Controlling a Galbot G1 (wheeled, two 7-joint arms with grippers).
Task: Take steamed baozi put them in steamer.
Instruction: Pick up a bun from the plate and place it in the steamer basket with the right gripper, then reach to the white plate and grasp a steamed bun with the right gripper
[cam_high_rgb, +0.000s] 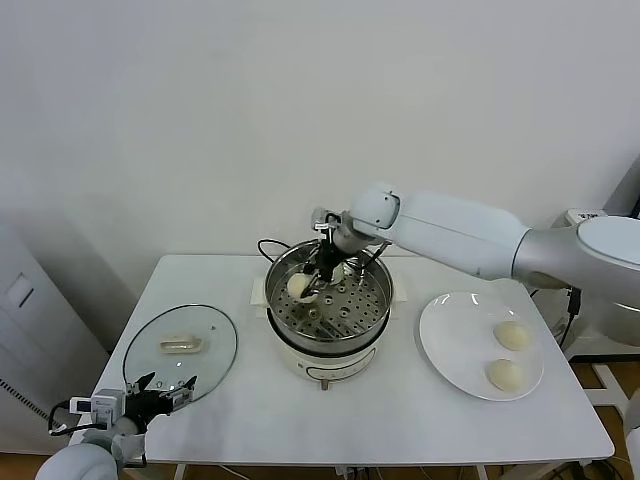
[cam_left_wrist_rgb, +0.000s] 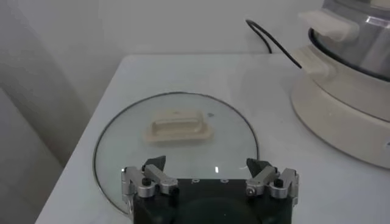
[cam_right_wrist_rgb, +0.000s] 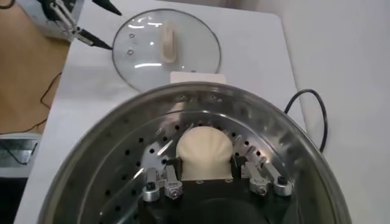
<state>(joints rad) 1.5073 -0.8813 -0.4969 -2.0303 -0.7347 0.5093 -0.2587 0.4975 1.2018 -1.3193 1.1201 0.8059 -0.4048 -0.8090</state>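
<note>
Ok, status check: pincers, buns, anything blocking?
Right pincer shut on a baozi inside the steamer. Left pincer open, idle by the glass lid. Two baozi on the plate. Nothing blocking.

The right arm is reaching forward and left, its wrist dipping, right gripper (cam_right_wrist_rgb: 206, 173) pinching something between its fingers. The left gripper (cam_high_rgb: 160, 389) is idling low, apparently parked, jaws spread.
</note>
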